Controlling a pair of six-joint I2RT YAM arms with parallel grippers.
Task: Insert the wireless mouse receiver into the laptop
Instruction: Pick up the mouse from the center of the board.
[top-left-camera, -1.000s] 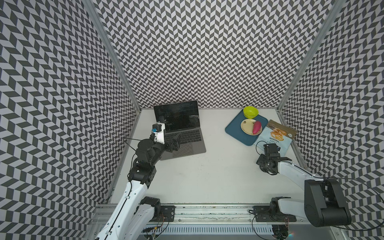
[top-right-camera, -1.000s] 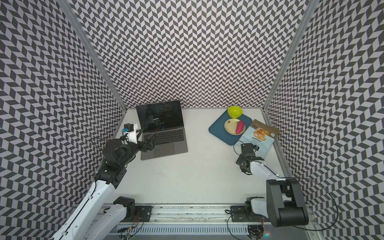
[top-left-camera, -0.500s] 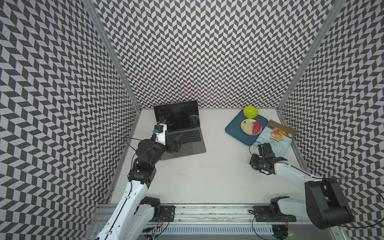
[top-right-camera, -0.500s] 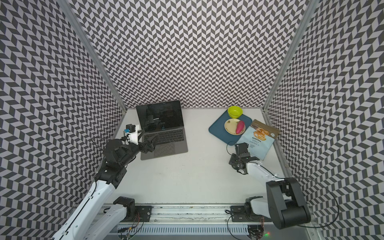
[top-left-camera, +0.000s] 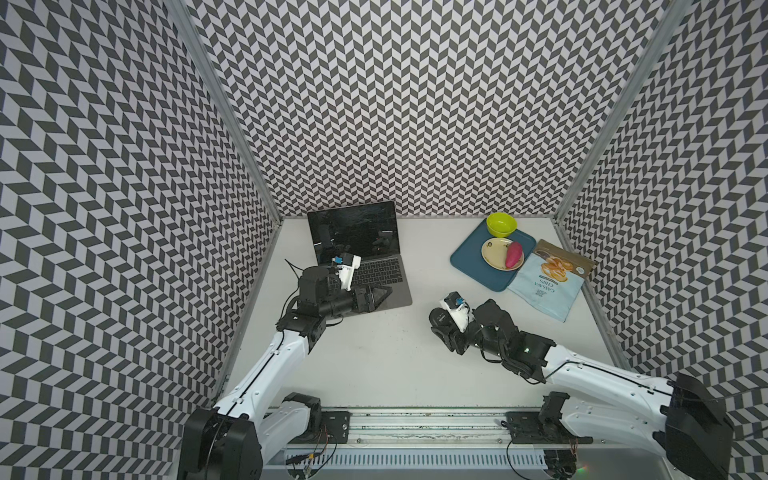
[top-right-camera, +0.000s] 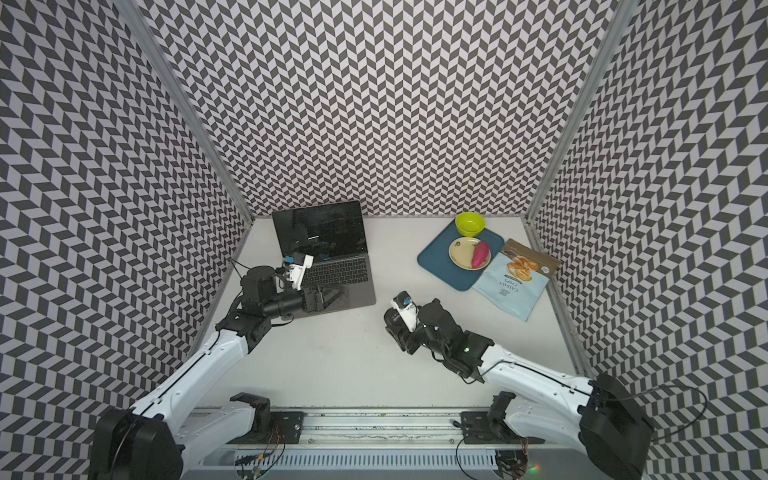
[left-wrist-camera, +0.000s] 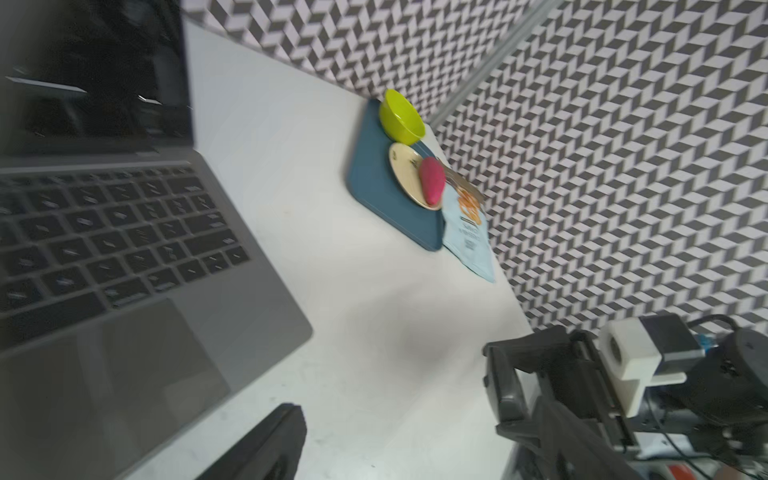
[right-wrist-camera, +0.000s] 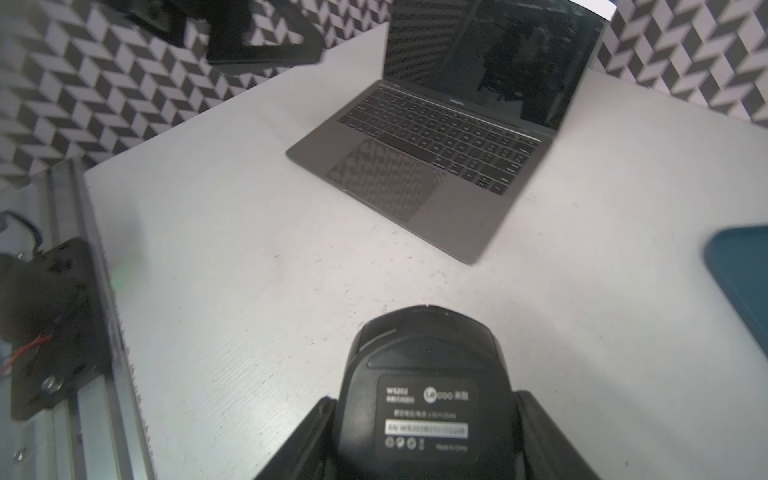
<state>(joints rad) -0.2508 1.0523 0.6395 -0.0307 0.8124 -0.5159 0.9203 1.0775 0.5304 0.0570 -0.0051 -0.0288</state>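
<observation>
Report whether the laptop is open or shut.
Open: the laptop has its dark screen raised behind the exposed keyboard and trackpad.

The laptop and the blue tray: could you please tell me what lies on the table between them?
Nothing: the strip of white table between the laptop and the blue tray is bare, as both top views and the left wrist view show.

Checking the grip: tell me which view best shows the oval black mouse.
Right wrist view: the oval black mouse fills the foreground, labelled underside facing the camera, held in the right gripper. Both top views show only a dark lump; the left wrist view blurs it into the gripper.
</observation>
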